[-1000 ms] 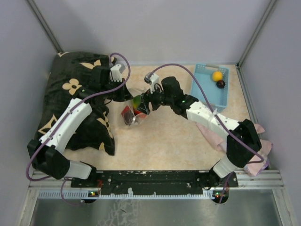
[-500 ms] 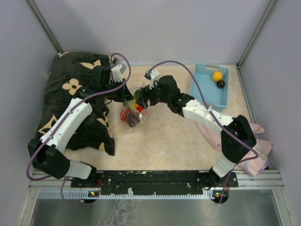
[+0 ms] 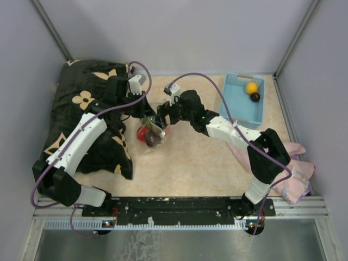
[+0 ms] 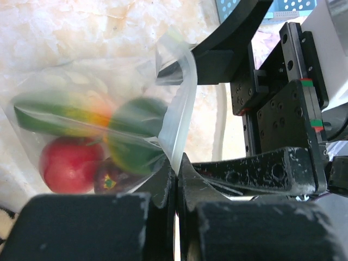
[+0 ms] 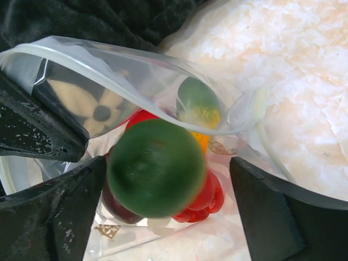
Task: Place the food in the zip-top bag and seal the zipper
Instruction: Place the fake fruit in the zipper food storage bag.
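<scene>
The clear dotted zip-top bag (image 3: 148,132) hangs open beside the pillow, with red (image 4: 64,163), green (image 4: 138,128) and dark maroon food inside. My left gripper (image 4: 177,163) is shut on the bag's rim and holds the mouth up. My right gripper (image 5: 168,163) is open right above the mouth (image 5: 109,65). A blurred green fruit (image 5: 156,168) sits loose between its spread fingers, over a red fruit (image 5: 209,198). The zipper strip runs along the open rim (image 4: 182,98). A yellow fruit (image 3: 250,87) and a maroon one (image 3: 255,97) lie in the basket.
The light blue basket (image 3: 239,106) stands at the back right. A black floral pillow (image 3: 87,109) fills the left side under my left arm. A pink cloth (image 3: 298,163) lies at the right edge. Both grippers (image 3: 155,114) crowd close together at the bag.
My right gripper has moved left over the bag's mouth with the green fruit and has opened; the fruit now looks loose and blurred. The left arm has held still.
</scene>
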